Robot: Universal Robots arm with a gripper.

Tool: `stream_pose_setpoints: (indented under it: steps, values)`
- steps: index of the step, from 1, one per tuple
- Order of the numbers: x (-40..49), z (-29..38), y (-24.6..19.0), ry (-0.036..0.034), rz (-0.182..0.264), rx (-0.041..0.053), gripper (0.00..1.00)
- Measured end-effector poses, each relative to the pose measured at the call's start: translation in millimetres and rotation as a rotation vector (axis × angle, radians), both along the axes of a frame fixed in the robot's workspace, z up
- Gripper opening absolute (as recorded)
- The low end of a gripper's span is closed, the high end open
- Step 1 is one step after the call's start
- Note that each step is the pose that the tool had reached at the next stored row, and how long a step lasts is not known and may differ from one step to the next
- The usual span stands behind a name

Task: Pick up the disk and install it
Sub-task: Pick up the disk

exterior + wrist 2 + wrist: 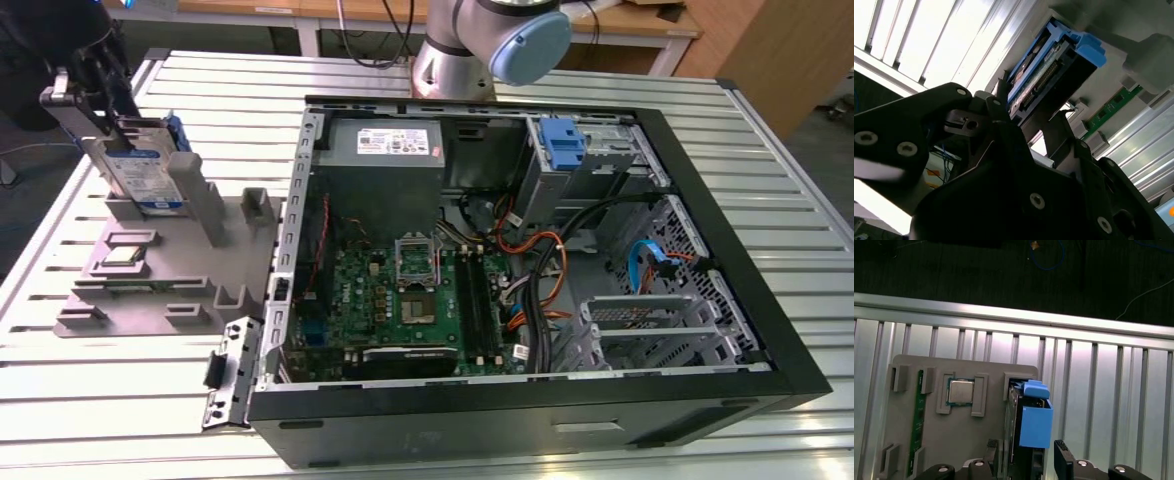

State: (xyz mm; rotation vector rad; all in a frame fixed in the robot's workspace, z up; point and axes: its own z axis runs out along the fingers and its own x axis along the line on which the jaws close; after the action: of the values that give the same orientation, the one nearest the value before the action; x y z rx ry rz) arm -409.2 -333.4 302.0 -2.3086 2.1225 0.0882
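The disk (144, 172) stands on edge in a slot at the far end of a grey parts holder (160, 295), on the exterior view's left. It is silver-grey with a white-and-blue label and a blue carrier frame. In both wrist views the disk (1033, 427) (1049, 65) shows its blue frame end. My gripper (91, 110) hangs over its top edge. The gripper (1026, 455) (1029, 117) is open, with one black finger (1064, 456) on each side of the disk and small gaps showing.
The holder also carries a processor chip (960, 391) (123, 253) and a green memory stick (917, 425). An open computer case (787, 330) lies on the exterior view's right, with a power-supply box (387, 142), a blue bracket (566, 145) and cables. The arm's base (461, 50) stands behind it.
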Motion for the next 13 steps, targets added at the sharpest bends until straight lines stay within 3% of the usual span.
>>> stream_pose_setpoints:
  steps: [3, 4, 13]
  values:
    - [0.0, 0.0, 0.0, 0.0001, 0.0, -0.0001, 0.53]
    - [0.0, 0.0, 0.0, 0.0, 0.0, 0.0, 0.46]
    - [2.4, -0.1, 0.0, -0.0001, 0.0, 0.0001, 0.46]
